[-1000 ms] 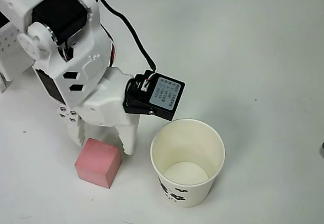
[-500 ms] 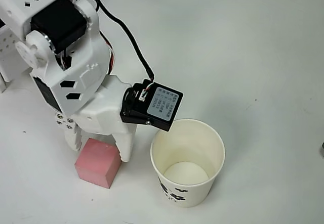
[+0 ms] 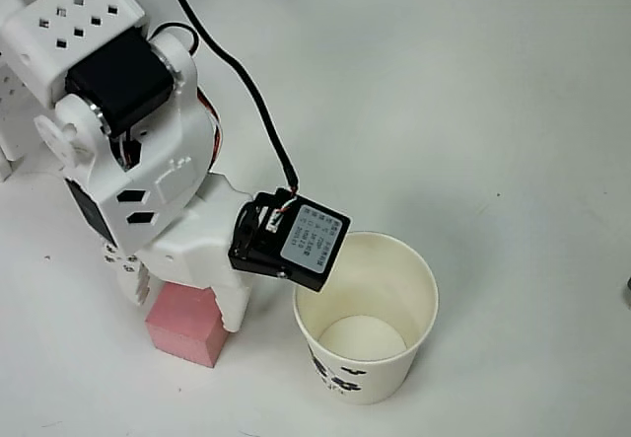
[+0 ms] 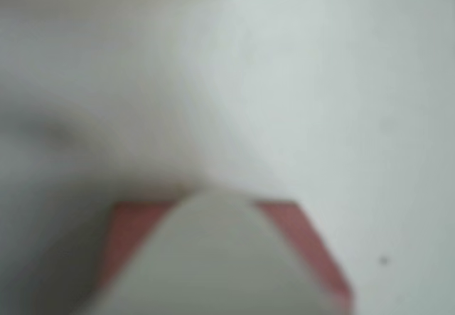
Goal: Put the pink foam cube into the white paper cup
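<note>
The grasping step is being carried out: the pincer (image 3: 182, 297) is being held open astride the pink foam cube (image 3: 187, 328), lying on the counter (image 3: 493, 111) left of the white paper cup (image 3: 365, 319). Closing, lifting and carrying right are being called for next.

The white paper cup (image 3: 366, 317) stands just right of the pink foam cube (image 3: 187, 327), its mouth unobstructed.

The white table (image 3: 513, 92) has a matte, smooth surface with a few tiny dark specks. The light is soft and even, and it makes only faint shadows
</note>
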Robot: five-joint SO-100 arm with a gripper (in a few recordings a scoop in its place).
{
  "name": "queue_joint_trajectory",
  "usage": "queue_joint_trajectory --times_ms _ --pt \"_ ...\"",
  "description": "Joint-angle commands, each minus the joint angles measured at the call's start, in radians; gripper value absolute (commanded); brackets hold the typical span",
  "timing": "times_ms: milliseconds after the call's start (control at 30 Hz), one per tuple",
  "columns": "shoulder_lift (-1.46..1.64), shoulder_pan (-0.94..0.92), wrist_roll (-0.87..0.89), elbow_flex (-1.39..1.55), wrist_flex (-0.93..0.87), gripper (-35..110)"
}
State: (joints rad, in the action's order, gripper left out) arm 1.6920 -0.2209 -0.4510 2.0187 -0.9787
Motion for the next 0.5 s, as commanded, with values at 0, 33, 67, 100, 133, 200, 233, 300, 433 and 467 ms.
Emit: queue_joint_trajectory --times_ms 0,33,67,100,133,200,233,300,433,467 --pt "0.025 -0.008 -0.018 -0.063 0.014 31" --pt "0.025 -0.006 -0.018 -0.063 0.014 30" --pt "0.025 -0.006 -0.018 -0.063 0.014 28" --pt "0.025 -0.006 -0.018 -0.063 0.014 26" --pt "0.025 -0.006 -0.015 -0.058 0.014 23" --pt "0.021 -0.006 -0.014 -0.051 0.014 21" --pt "0.021 -0.006 -0.014 -0.048 0.014 20" --pt "0.021 -0.006 -0.017 -0.046 0.012 20" --pt "0.02 -0.006 -0.015 -0.037 0.012 17" --pt "0.02 -0.006 -0.014 -0.035 0.012 17"
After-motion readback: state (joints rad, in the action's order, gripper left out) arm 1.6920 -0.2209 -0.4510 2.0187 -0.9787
